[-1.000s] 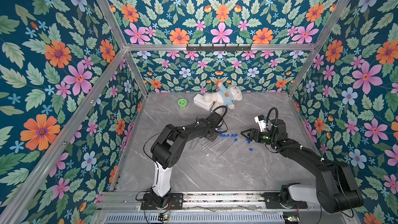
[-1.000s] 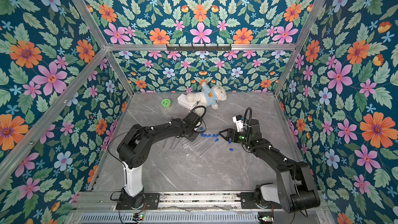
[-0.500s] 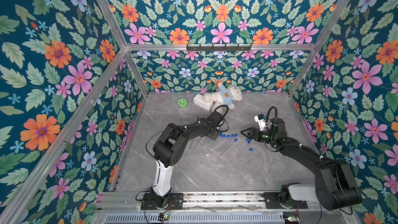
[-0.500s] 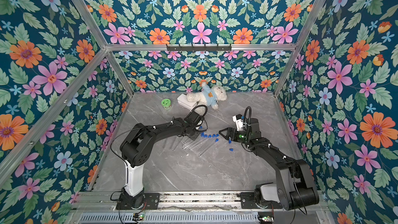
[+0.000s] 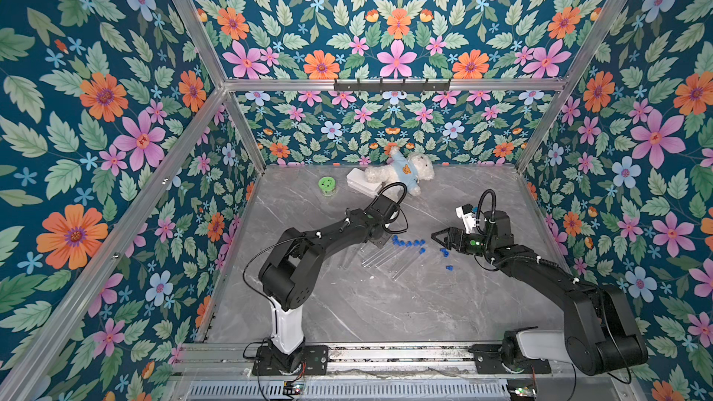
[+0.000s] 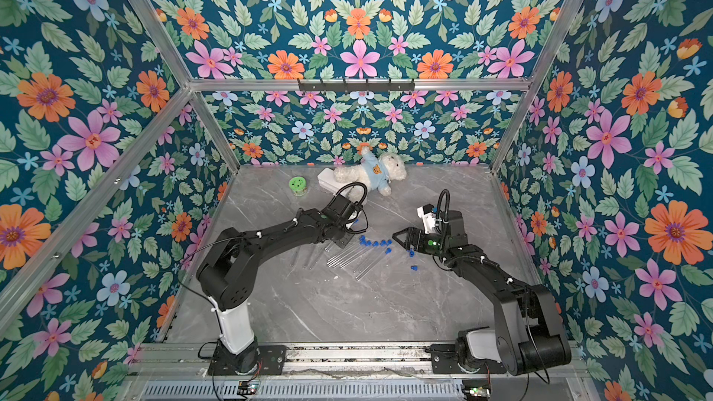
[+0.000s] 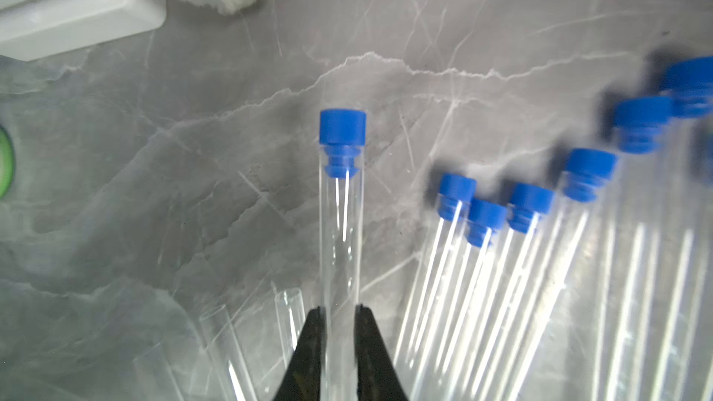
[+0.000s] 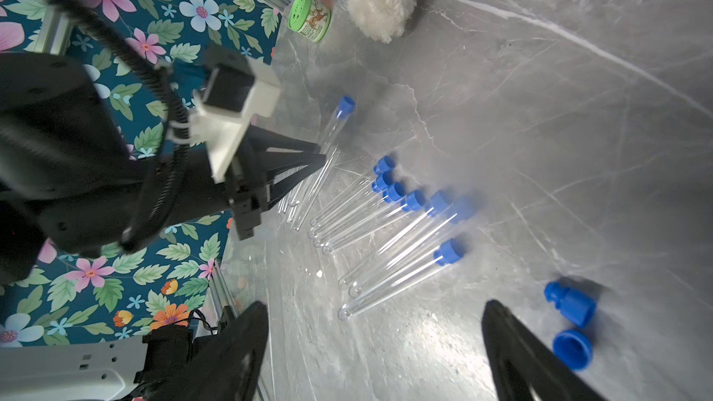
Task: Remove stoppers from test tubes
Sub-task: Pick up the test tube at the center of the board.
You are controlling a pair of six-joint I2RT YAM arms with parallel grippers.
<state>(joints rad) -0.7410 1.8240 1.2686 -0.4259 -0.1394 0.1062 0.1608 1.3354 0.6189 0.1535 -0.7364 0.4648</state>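
My left gripper point(image 7: 339, 310) is shut on a clear test tube point(image 7: 341, 244), gripping it partway down its length. The tube's bright blue stopper point(image 7: 342, 129) is still in its mouth, pointing away from the jaws. The right wrist view shows the same grip point(image 8: 323, 153), with the tube held just above the marble. Several more stoppered test tubes point(image 5: 386, 254) lie fanned to the right of it. A few open tubes point(image 7: 289, 306) lie by the left jaws. My right gripper point(image 5: 438, 236) stands open and empty near two loose stoppers point(image 8: 571, 304).
A green-lidded jar point(image 5: 327, 185), a white box point(image 5: 360, 183) and a white teddy bear point(image 5: 401, 173) sit at the back of the grey marble table point(image 5: 366, 310). Floral walls close in the left, right and back sides.
My left gripper's jaws have closed onto the stoppered tube. The right arm and the tubes on the table have not moved.
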